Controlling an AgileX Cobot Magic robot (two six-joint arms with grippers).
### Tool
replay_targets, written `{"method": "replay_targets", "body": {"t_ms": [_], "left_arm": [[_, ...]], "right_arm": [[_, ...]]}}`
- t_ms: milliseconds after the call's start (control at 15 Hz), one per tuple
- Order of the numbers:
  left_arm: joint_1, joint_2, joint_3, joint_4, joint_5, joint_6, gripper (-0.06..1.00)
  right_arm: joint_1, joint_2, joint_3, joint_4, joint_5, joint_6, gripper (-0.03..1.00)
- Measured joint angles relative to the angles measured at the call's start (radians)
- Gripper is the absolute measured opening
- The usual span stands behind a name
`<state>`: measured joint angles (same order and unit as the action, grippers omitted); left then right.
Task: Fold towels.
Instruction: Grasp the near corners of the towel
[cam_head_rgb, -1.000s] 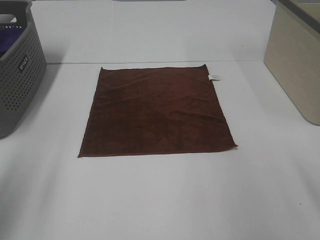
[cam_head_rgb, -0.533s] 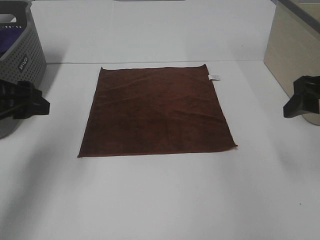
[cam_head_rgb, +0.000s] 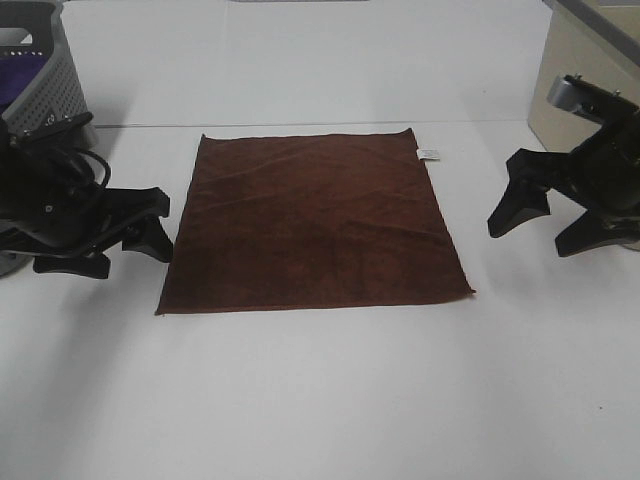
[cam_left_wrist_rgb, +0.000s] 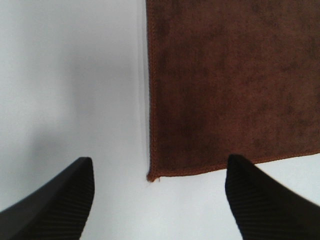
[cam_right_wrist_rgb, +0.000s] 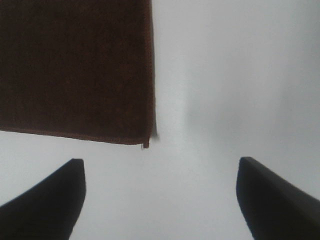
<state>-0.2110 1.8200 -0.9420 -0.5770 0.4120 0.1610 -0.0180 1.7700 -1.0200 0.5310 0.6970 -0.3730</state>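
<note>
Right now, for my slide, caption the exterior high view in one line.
Flat brown towel on the white table, open left gripper and open right gripper poised either side.

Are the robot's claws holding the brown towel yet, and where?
No, nothing is held. The left gripper and right gripper are both open and empty, near the towel, which lies flat.

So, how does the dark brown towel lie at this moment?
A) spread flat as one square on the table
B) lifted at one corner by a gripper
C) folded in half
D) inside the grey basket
A: the dark brown towel lies spread out on the white table with all four corners down, while the left gripper and the right gripper are open and hold nothing.
</note>
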Motion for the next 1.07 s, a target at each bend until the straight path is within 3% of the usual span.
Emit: {"method": "replay_targets", "body": {"t_ms": [133, 200, 400, 467, 600, 800, 1067], "left_arm": [[0.041, 0.067, -0.04, -0.106, 0.048, 0.088, 0.68], [0.097, 0.123, -0.047, -0.269, 0.105, 0.252, 0.68], [0.19, 0.192, -0.047, -0.566, 0.227, 0.544, 0.68], [0.205, 0.214, -0.048, -0.632, 0.245, 0.607, 0.68], [0.208, 0.248, -0.048, -0.701, 0.26, 0.676, 0.68], [0.198, 0.281, -0.057, -0.747, 0.289, 0.691, 0.68], [0.126, 0.32, -0.066, -0.8, 0.336, 0.695, 0.67]], "right_arm": [[-0.046, 0.082, -0.038, 0.104, 0.055, -0.081, 0.8], [-0.114, 0.146, -0.052, 0.202, 0.109, -0.188, 0.8], [-0.136, 0.208, -0.054, 0.244, 0.131, -0.273, 0.8], [-0.136, 0.229, -0.054, 0.261, 0.131, -0.292, 0.8], [-0.136, 0.27, -0.054, 0.295, 0.131, -0.331, 0.8], [-0.136, 0.302, -0.06, 0.349, 0.153, -0.359, 0.79], [-0.101, 0.338, -0.077, 0.403, 0.18, -0.376, 0.77]]}}
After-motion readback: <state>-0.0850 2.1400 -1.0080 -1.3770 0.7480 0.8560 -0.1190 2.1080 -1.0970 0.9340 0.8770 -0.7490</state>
